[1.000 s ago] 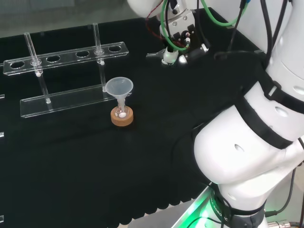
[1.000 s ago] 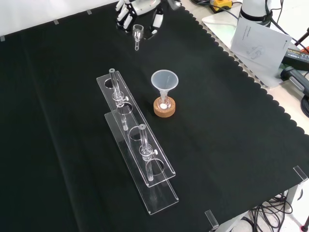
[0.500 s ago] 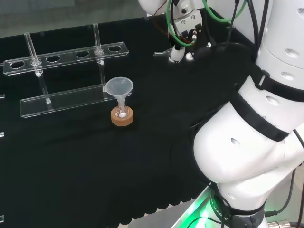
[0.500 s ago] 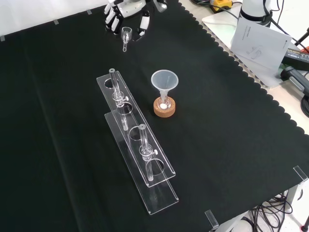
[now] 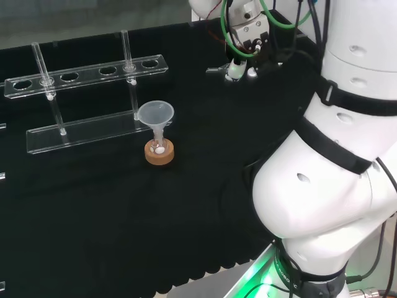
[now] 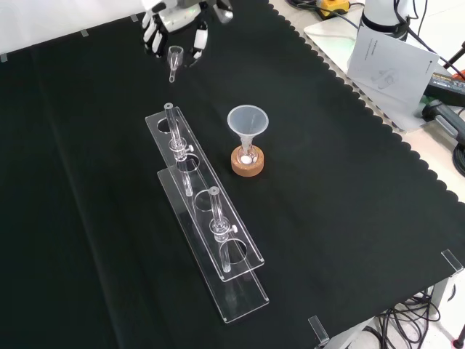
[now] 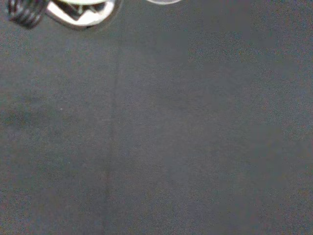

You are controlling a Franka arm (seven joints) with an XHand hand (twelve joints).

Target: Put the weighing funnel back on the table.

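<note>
Glass or clear plastic, so go gently: lower the weighing funnel [image 6: 174,59], pinched between curled fingers of the hand [image 6: 174,16] at twelve o'clock in the front view, stem level. Release only on contact. Looks flat and bare beneath on the black-clothed counter [image 6: 349,189]. Keep away from the rack [image 6: 243,291] and funnel [image 6: 248,120] toward five o'clock.

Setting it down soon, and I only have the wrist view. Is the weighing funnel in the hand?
Observer: Yes. Front view shows the weighing funnel between the hand's curled fingers, stem toward the tube rack.
Operator: Is that rack touching it?
Observer: No, a strip of bare cloth separates them.
Operator: What else stands there?
Observer: The funnel, upright in its flask on the cork ring, right of the rack in the front view.
</note>
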